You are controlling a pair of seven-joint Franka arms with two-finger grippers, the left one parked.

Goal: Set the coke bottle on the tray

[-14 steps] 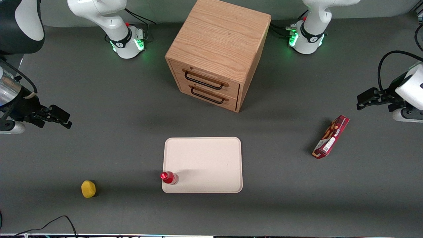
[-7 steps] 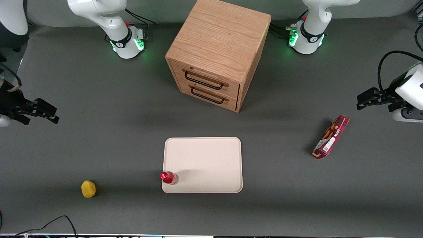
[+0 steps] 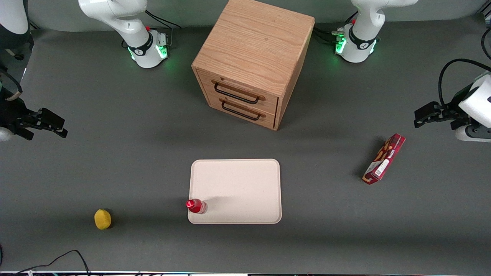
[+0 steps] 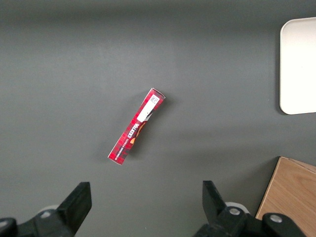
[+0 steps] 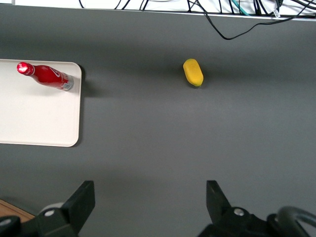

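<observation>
The coke bottle, small and red with a red cap, stands upright on the cream tray, at the tray's corner nearest the front camera on the working arm's side. It shows in the right wrist view on the tray too. My right gripper is open and empty, raised at the working arm's end of the table, well away from the bottle and tray. In the right wrist view the gripper has its fingers wide apart over bare table.
A yellow lemon-like object lies on the table toward the working arm's end, near the front edge. A wooden two-drawer cabinet stands farther from the camera than the tray. A red snack box lies toward the parked arm's end.
My right gripper has drawn back toward the working arm's end of the table and risen slightly. The bottle stands unmoved on the tray.
</observation>
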